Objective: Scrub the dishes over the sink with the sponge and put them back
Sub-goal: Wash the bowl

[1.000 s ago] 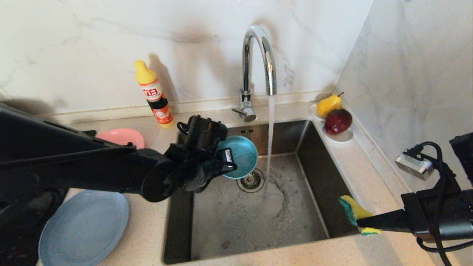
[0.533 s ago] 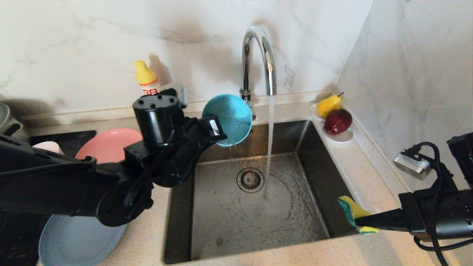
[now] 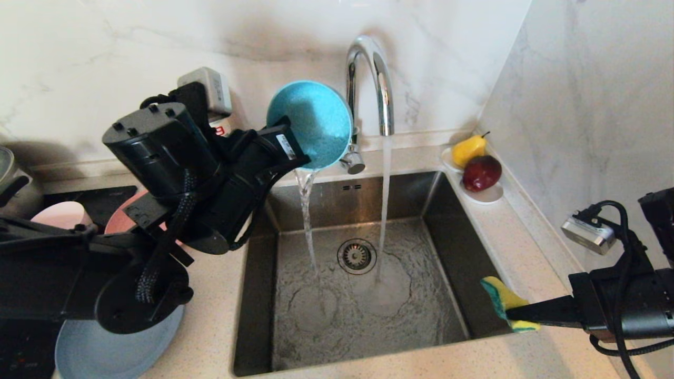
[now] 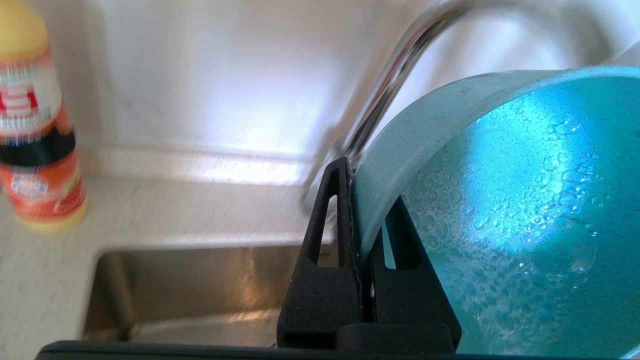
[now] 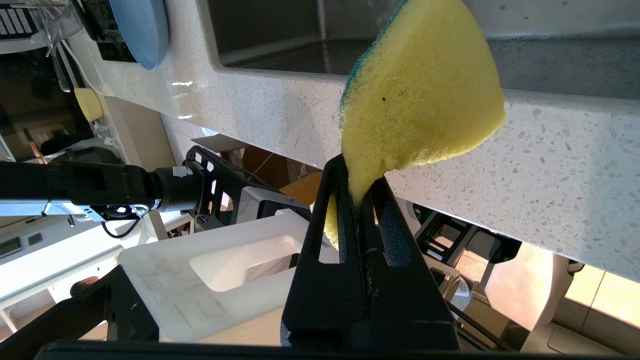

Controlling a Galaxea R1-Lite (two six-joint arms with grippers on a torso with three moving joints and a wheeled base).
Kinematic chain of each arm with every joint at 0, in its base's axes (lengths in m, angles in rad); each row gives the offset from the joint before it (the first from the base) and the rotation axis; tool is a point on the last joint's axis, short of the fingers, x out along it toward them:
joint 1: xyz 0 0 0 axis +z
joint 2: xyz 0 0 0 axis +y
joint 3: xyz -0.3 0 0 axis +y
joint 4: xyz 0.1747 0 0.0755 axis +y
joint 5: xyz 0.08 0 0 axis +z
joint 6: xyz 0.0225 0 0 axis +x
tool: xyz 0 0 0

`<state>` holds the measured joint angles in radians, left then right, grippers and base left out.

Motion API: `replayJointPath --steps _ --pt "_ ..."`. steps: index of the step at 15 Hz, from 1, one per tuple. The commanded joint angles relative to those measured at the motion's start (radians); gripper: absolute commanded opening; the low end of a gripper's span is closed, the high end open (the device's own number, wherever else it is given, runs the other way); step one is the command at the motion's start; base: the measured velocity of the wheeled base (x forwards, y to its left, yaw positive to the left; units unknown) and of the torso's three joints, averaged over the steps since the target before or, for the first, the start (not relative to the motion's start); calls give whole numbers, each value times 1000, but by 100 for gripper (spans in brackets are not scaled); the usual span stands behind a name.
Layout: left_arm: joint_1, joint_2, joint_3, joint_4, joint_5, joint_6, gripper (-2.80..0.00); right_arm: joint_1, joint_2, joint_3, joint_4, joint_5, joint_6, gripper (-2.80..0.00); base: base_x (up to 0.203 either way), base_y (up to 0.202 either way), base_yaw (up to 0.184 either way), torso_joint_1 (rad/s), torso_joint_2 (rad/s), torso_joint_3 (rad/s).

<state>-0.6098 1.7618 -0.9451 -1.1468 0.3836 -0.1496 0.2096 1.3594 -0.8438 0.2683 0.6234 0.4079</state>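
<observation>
Teal bowl (image 3: 310,123): pinched by its rim in the left gripper (image 3: 292,158), raised above the back left corner of the sink (image 3: 453,300), just beside the tap (image 3: 368,79); tipped on edge, mouth toward the camera, rinse water spilling off the low lip into the basin.
Left gripper: clenched on the bowl wall, one finger inside, one outside; suds and droplets showing on the inner face in the wrist view.
Right gripper (image 3: 518,316): squeezed tight on the sponge (image 3: 503,302), parked at the front right edge of the sink, well apart from the bowl.
Step in hand, by judgement: draining the rinsed bowl ahead of returning it to the counter.
Doing it well: low lip kept over the basin, not over the counter edge close by; tilt held until the stream thins to drips; no jerks, a wet rim being apt to slip in a narrow pinch; clearance from the tap neck when swinging away.
Running water (image 3: 384,210): falling from the spout beside the drain (image 3: 357,255), untouched by the bowl.
Return spot, by judgement: left counter, near the light blue plate (image 3: 79,352) and salmon-pink plate (image 3: 118,218), both partly hidden by the arm.
</observation>
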Motion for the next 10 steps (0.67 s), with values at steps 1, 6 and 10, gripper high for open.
replayJointPath --steps 1,6,10 --pt "1 -56 3 -5 -1 -1 -280 1 -5 2 2 4 2 -280 0 0 0 0 0 0" --pt "1 -161 24 -4 -40 -8 -280 1 4 3 2 4 3 -280 0 0 0 0 0 0" --pt "1 -173 41 -8 -54 -15 -280 1 -2 5 2 4 3 -280 0 0 0 0 0 0"
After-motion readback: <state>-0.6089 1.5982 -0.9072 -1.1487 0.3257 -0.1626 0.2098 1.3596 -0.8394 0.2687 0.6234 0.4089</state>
